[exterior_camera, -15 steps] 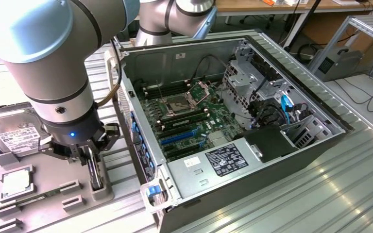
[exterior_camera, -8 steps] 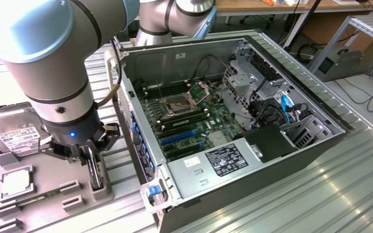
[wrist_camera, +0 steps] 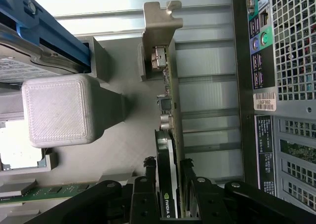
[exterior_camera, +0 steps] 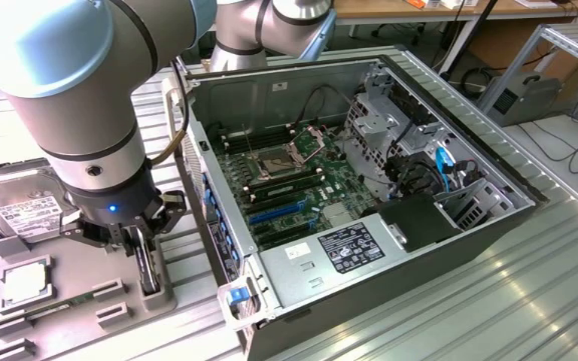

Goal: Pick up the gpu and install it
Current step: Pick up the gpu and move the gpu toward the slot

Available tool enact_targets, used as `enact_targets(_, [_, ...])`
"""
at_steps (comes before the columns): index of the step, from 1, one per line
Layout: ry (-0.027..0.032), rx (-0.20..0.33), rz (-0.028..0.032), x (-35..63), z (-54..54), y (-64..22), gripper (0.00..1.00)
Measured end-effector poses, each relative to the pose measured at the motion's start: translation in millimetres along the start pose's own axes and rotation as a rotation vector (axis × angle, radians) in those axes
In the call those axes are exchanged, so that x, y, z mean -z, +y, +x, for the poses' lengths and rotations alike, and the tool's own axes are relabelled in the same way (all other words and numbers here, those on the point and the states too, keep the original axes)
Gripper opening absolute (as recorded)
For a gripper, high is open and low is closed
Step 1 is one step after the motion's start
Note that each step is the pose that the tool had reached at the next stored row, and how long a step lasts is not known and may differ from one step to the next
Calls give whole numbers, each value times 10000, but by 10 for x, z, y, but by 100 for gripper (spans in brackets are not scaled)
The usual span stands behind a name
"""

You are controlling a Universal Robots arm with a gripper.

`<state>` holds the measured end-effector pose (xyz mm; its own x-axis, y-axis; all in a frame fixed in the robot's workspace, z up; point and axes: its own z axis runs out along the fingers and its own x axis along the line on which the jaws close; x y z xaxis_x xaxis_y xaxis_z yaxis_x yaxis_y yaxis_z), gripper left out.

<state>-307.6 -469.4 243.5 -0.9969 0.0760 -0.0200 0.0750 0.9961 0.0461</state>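
Black gripper [wrist_camera: 168, 166] fingers [wrist_camera: 149, 194] clamp the thin dark silver-bracketed gpu card [wrist_camera: 170, 120], upright at the grey plastic tray's [wrist_camera: 133, 135] edge: grasped, apparently not yet lifted or installed.

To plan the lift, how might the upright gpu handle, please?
Probably stiff: the gpu is a flat board with a metal bracket. Likely fragile, given exposed connectors. Standing on edge, it may tip if pushed sideways.

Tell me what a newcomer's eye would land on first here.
The large grey robot arm looms at the exterior view's left, its end effector shut on a thin black circuit card with a silver-grey bracket standing on edge in a grey holder tray. To that view's right lies an open grey computer case, its green motherboard exposed.
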Motion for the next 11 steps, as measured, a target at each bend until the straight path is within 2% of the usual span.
enact_targets(4, [1, 1, 1, 0, 0, 0, 32])
enact_targets(5, [1, 0, 0, 0, 0, 0, 27])
enact_targets(11, [0, 0, 0, 0, 0, 0, 27])
